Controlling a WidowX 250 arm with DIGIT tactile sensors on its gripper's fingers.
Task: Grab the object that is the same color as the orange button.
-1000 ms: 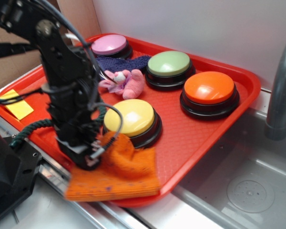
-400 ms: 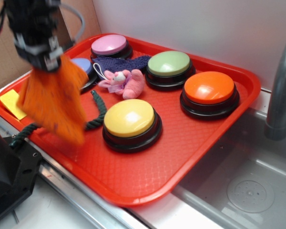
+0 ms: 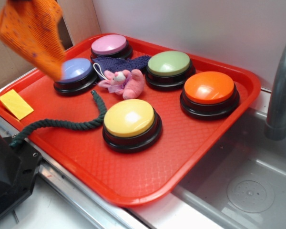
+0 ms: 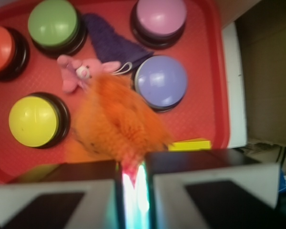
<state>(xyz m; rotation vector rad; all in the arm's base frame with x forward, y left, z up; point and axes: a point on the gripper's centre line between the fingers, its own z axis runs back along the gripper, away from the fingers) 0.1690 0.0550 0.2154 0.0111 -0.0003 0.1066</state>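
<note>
The orange knitted cloth (image 3: pixel 33 31) with dark flecks hangs in the air at the top left of the exterior view, above the lilac-blue button (image 3: pixel 75 71). In the wrist view the same cloth (image 4: pixel 117 124) dangles from my gripper (image 4: pixel 132 179), whose jaws are shut on its top edge. The gripper body is out of frame in the exterior view. The orange button (image 3: pixel 209 88), a round dome on a black base, stands at the right of the red tray (image 3: pixel 148 167); in the wrist view the orange button (image 4: pixel 0 47) is at the left edge.
On the tray stand a yellow button (image 3: pixel 129 118), green button (image 3: pixel 169 63), pink button (image 3: pixel 109 45), a pink plush toy (image 3: pixel 125 82), a dark blue cloth (image 3: pixel 121 63), a green rope (image 3: pixel 62 125) and a yellow card (image 3: pixel 15 104). A sink (image 3: pixel 248 191) and grey faucet (image 3: pixel 281 90) lie to the right.
The cloth has been lifted off the tray's front edge and carried up and to the back left. The arm has risen out of the exterior view.
</note>
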